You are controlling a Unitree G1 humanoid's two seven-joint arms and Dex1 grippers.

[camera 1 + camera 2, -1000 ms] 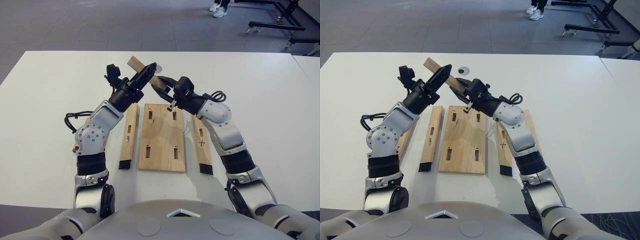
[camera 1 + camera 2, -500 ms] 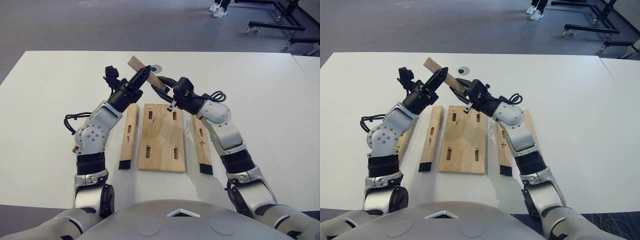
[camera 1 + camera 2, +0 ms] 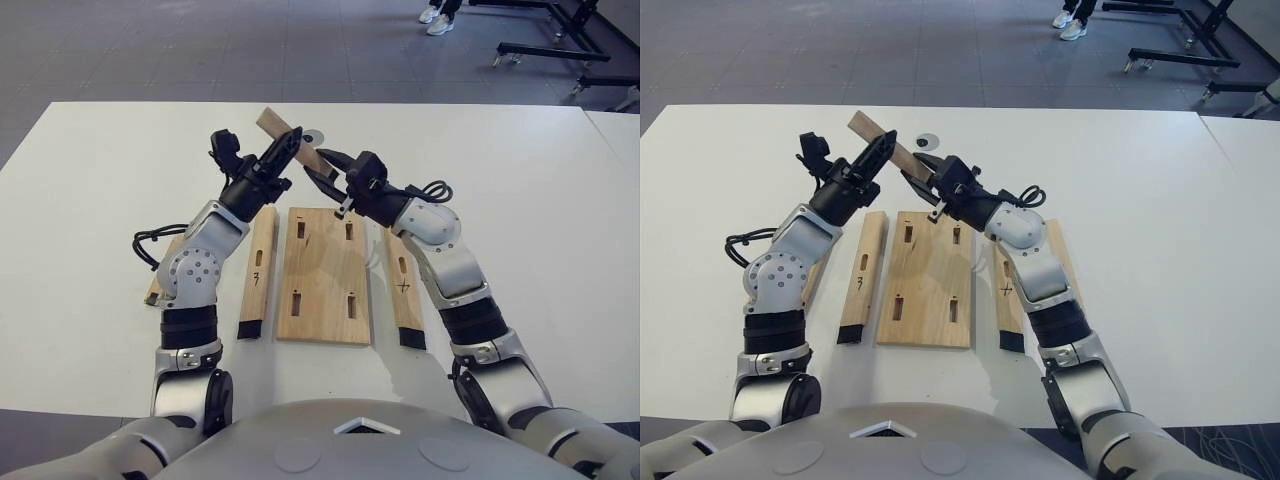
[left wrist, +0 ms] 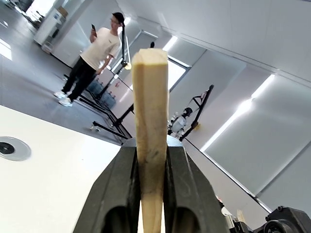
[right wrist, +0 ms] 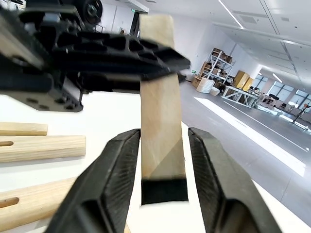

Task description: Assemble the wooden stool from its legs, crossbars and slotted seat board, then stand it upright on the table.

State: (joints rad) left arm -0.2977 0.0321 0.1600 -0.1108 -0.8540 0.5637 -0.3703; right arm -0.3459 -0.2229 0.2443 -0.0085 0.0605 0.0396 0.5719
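My left hand (image 4: 151,160) is clamped on the leg (image 4: 150,97), holding it aloft past the far edge of the seat board (image 3: 325,275); my right hand (image 5: 165,135) sits open around its black-tipped end, letting go, I reckon, to hand it over to my left

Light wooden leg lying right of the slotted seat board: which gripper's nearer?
Right. The right gripper hangs by the seat board's far edge, toward that leg; the left gripper is farther left.
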